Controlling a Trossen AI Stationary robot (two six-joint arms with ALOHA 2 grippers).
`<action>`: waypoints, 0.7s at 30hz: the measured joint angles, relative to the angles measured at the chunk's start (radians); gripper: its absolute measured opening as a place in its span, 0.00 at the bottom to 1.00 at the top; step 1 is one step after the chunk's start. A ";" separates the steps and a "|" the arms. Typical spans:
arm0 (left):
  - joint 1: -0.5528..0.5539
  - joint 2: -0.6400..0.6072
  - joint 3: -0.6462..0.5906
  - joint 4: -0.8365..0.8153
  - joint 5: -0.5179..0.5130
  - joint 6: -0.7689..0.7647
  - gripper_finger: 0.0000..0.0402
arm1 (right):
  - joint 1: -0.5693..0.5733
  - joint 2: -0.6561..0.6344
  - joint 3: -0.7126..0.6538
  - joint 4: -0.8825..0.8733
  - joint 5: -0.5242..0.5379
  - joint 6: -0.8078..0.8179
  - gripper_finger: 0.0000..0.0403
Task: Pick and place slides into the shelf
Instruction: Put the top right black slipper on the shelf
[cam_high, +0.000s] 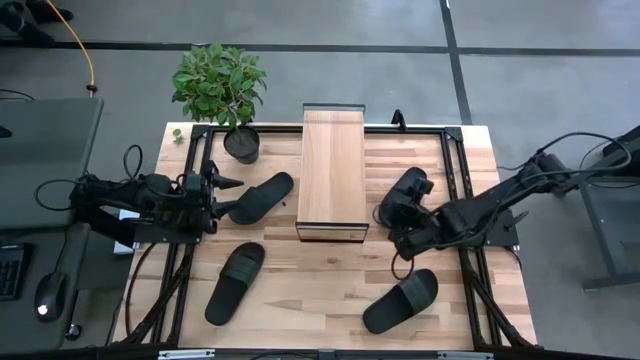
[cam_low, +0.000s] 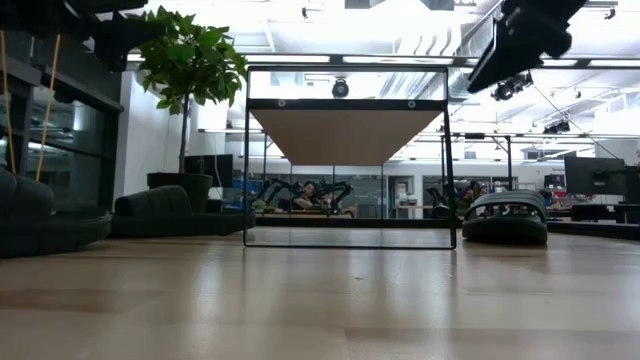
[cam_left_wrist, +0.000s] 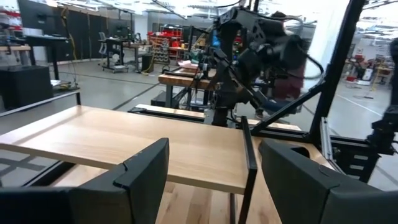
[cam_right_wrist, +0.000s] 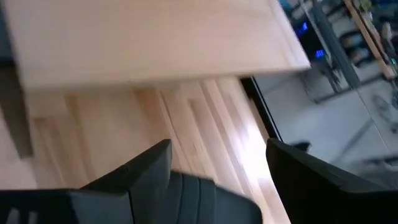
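1. Nearest my left wrist camera, the left gripper (cam_left_wrist: 214, 152) has its fingers spread wide with nothing between them. It sits at the left side of the tabletop (cam_high: 300, 300), pointing toward the shelf.
2. Just past that gripper's fingertips, between them and the shelf, lies one slide (cam_high: 262, 197). The tips do not touch it.
3. On the far side of that slide from the left gripper, the shelf (cam_high: 332, 165) stands in the middle of the tabletop, between my two arms.
4. My right gripper (cam_right_wrist: 217, 146) is on the opposite side of the shelf, fingers also wide apart, angled down at the shelf's plank top and the tabletop beside it.
5. Directly under the right gripper is a second slide (cam_high: 405, 192). A dark ribbed shape fills the space at the base of the fingers in the right wrist view, but I cannot tell whether it is gripped. From the low camera it looks to rest on the tabletop.
6. Well back from the left gripper, toward the front edge, lies a third slide (cam_high: 236, 282).
7. Similarly back from the right gripper lies a fourth slide (cam_high: 400, 300).
8. Beyond the left gripper, at the tabletop's rear, stands a potted plant (cam_high: 241, 143).
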 joint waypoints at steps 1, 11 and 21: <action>0.000 0.000 0.000 0.000 -0.001 0.000 0.59 | 0.000 0.017 0.010 -0.035 -0.007 0.033 0.63; 0.000 0.000 0.000 -0.001 -0.002 0.000 0.59 | 0.004 0.122 0.068 -0.191 -0.152 0.230 0.63; 0.000 0.000 0.000 -0.001 -0.002 0.000 0.59 | 0.027 0.137 0.065 -0.187 -0.247 0.308 0.63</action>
